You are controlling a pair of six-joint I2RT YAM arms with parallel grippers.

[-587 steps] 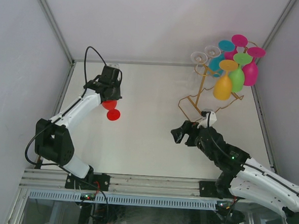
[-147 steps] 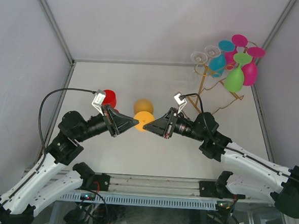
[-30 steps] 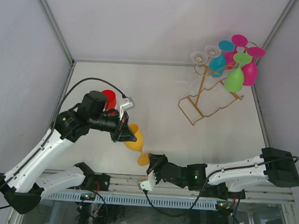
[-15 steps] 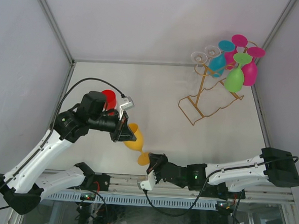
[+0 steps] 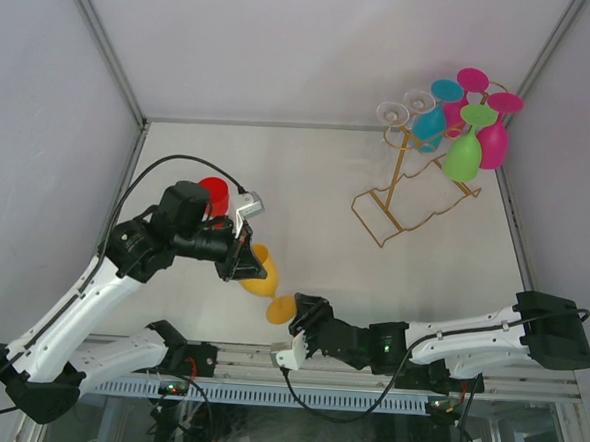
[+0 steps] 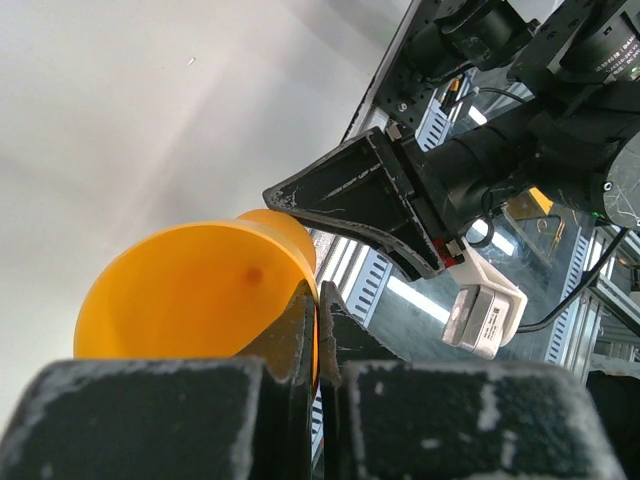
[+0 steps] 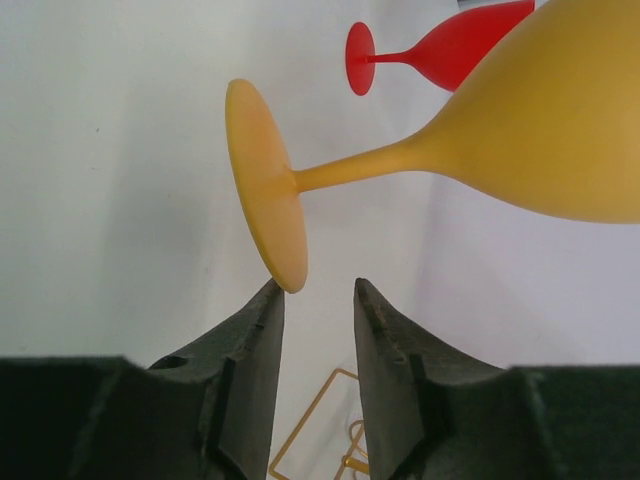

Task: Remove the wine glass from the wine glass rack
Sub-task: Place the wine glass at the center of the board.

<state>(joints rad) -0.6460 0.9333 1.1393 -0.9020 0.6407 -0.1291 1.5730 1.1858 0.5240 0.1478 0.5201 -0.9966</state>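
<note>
This is a robotics lab test cell rather than a home or a kitchen. The white counter (image 5: 307, 182) is boxed in by plain pale panels (image 5: 315, 52) at the back and both sides, joined by metal corner struts (image 5: 108, 54). A slotted aluminium rail (image 5: 296, 364) runs along the counter's near edge, and the white-and-black left arm (image 5: 79, 308) and right arm (image 5: 468, 337) are bolted to it. A loose black cable (image 5: 184, 157) loops over the left arm. The left wrist view shows more aluminium framing (image 6: 585, 330) and wiring beyond the near edge. At the counter's far right corner stands a gold wine glass rack (image 5: 367, 221) hung with bright coloured glasses (image 5: 465, 156), looking like test props.
</note>
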